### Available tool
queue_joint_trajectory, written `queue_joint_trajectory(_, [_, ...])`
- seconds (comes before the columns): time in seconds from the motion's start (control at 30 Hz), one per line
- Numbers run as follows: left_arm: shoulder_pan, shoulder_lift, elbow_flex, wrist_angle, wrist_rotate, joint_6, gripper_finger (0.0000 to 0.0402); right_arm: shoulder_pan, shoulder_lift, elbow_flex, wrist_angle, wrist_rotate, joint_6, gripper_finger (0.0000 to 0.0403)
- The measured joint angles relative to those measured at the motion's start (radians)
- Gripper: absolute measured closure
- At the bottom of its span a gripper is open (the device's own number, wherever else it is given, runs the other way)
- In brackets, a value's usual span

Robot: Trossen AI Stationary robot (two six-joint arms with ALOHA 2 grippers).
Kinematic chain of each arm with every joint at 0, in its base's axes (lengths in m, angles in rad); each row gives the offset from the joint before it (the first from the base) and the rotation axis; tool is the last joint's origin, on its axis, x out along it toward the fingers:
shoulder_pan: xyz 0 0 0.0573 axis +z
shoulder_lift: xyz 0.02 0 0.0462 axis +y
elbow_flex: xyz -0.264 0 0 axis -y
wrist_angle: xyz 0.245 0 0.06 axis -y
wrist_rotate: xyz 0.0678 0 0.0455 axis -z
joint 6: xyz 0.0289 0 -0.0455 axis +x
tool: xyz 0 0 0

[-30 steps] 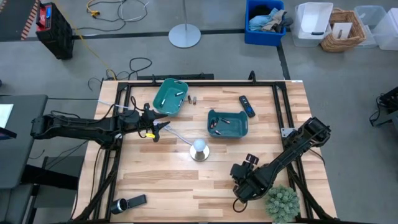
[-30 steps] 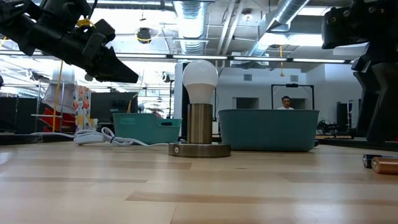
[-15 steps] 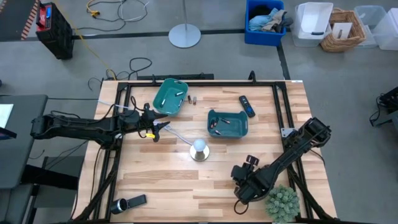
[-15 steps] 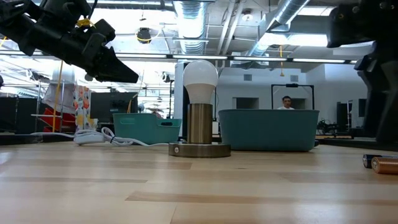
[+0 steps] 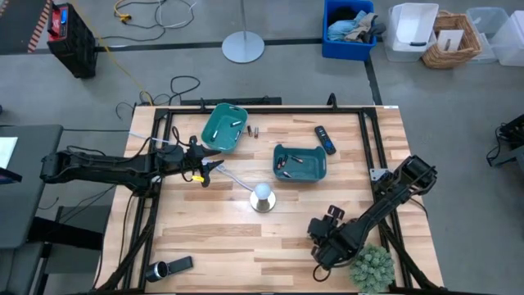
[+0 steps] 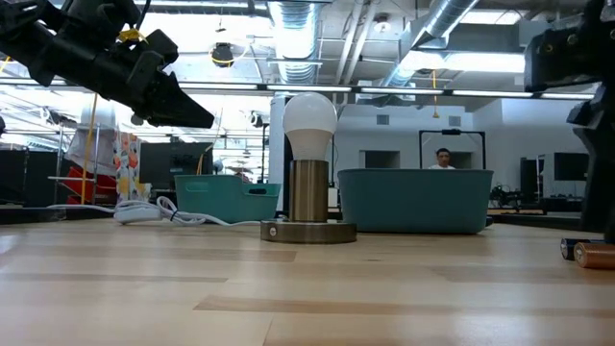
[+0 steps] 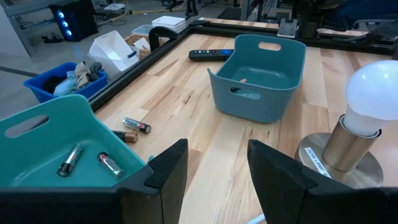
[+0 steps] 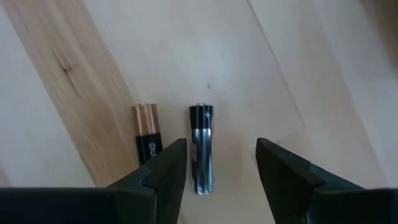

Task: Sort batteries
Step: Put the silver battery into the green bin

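Note:
Two batteries lie side by side on the wood near the table's near right corner: a copper-and-black one (image 8: pixel 148 137) and a dark one (image 8: pixel 201 149). They also show in the low view (image 6: pixel 588 252). My right gripper (image 8: pixel 217 177) (image 5: pixel 326 244) hangs open above them, pointing steeply down, with the dark battery below the gap, close to one finger. My left gripper (image 7: pixel 217 174) (image 5: pixel 210 170) waits open above the table's left side. The left teal bin (image 5: pixel 224 127) holds two batteries (image 7: pixel 69 158) (image 7: pixel 111 165). Two more (image 7: pixel 135 125) (image 7: pixel 126 135) lie on the wood beside it.
A second teal bin (image 5: pixel 300 162) stands mid-table with small things in it. A lamp with a white bulb (image 5: pixel 262 197) stands in front of it. A black remote (image 5: pixel 325 139) lies far right, a flashlight (image 5: pixel 168 267) near left, a green plant (image 5: pixel 372 266) by the right arm.
My right gripper has edged a little toward the table's right edge, still open and pointing down. The batteries have not moved.

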Motion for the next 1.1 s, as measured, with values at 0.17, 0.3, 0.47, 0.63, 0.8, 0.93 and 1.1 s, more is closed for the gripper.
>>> queue_joint_trajectory(0.17, [0.0, 0.0, 0.0, 0.0, 0.0, 0.0, 0.0239, -0.001, 0.0, -0.017, 0.025, -0.008, 0.0, 0.0194])
queue_joint_trajectory(0.3, [0.0, 0.0, 0.0, 0.0, 0.0, 0.0, 0.0239, -0.009, 0.0, -0.017, 0.017, -0.011, -0.001, 0.0194])
queue_joint_trajectory(0.47, [0.0, 0.0, 0.0, 0.0, 0.0, 0.0, 0.0239, -0.018, 0.0, -0.026, 0.006, -0.016, -0.002, 0.0199])
queue_joint_trajectory(0.63, [0.0, 0.0, 0.0, 0.0, 0.0, 0.0, 0.0239, -0.027, 0.0, -0.052, 0.046, -0.027, -0.004, 0.0202])
queue_joint_trajectory(0.8, [0.0, 0.0, 0.0, -0.001, 0.0, 0.0, 0.0239, -0.045, -0.004, -0.069, 0.067, -0.027, -0.004, 0.0202])
queue_joint_trajectory(0.93, [0.0, 0.0, 0.0, -0.001, 0.0, 0.0, 0.0239, -0.065, -0.005, -0.077, 0.069, -0.034, -0.004, 0.0204])
queue_joint_trajectory(1.1, [0.0, 0.0, 0.0, -0.001, 0.0, 0.0, 0.0239, -0.087, -0.003, -0.079, 0.071, -0.041, -0.004, 0.0233])
